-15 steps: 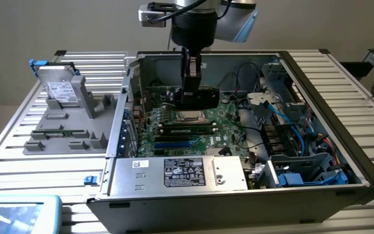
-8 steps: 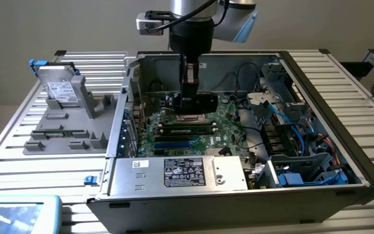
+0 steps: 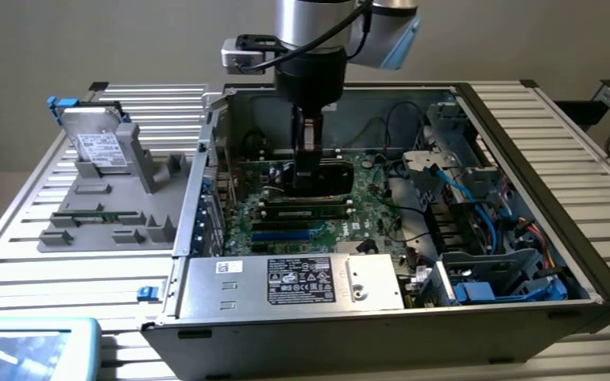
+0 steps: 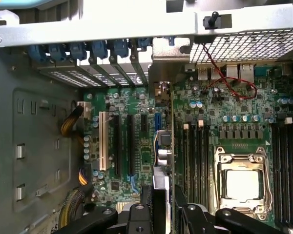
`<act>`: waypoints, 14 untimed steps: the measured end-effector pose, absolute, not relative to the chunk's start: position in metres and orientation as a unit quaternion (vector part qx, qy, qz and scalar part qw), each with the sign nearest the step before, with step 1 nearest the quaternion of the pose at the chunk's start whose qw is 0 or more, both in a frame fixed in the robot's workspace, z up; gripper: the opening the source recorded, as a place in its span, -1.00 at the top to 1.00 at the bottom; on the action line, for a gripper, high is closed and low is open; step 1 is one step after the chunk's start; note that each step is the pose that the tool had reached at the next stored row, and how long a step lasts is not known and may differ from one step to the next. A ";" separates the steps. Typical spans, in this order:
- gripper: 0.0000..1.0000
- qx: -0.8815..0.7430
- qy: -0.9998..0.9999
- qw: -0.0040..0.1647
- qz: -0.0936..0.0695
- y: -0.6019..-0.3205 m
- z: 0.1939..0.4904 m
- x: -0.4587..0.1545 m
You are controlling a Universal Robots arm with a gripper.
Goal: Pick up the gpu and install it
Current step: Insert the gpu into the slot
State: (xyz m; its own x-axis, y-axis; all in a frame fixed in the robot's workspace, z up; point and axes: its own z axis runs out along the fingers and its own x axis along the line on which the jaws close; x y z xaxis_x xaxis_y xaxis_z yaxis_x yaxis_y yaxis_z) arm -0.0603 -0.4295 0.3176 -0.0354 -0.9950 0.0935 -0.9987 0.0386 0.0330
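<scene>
The gpu is gripped edge-on between the partly closed fingers of the gripper. It is positioned upright over the motherboard, inside the open computer case.

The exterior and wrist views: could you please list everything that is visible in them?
computer case: one, black, open, on the slatted table.
motherboard: one, green, inside the case.
power supply: one, silver, black label, at the case's near wall.
cables: several, blue, in the case at the exterior view's right.
hard drive: one, silver, white label, upright in the grey holder, exterior view's left.
gpu: one, black card seen edge-on, held over the motherboard.
gripper: one, black, shut on the gpu.
</scene>
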 end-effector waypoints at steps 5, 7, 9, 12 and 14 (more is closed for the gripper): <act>0.44 0.692 -0.720 0.044 0.019 -0.432 0.309 -0.061; 0.44 0.692 -0.720 0.044 0.019 -0.433 0.305 -0.061; 0.44 0.692 -0.721 0.043 0.018 -0.434 0.301 -0.061; 0.44 0.691 -0.721 0.043 0.018 -0.435 0.296 -0.062; 0.44 0.691 -0.721 0.042 0.017 -0.436 0.293 -0.062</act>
State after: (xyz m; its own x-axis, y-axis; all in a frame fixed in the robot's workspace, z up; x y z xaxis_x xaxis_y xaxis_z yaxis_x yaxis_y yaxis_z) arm -0.0618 -0.4361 0.2927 -0.0416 -0.9957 0.0831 -0.9984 0.0445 0.0336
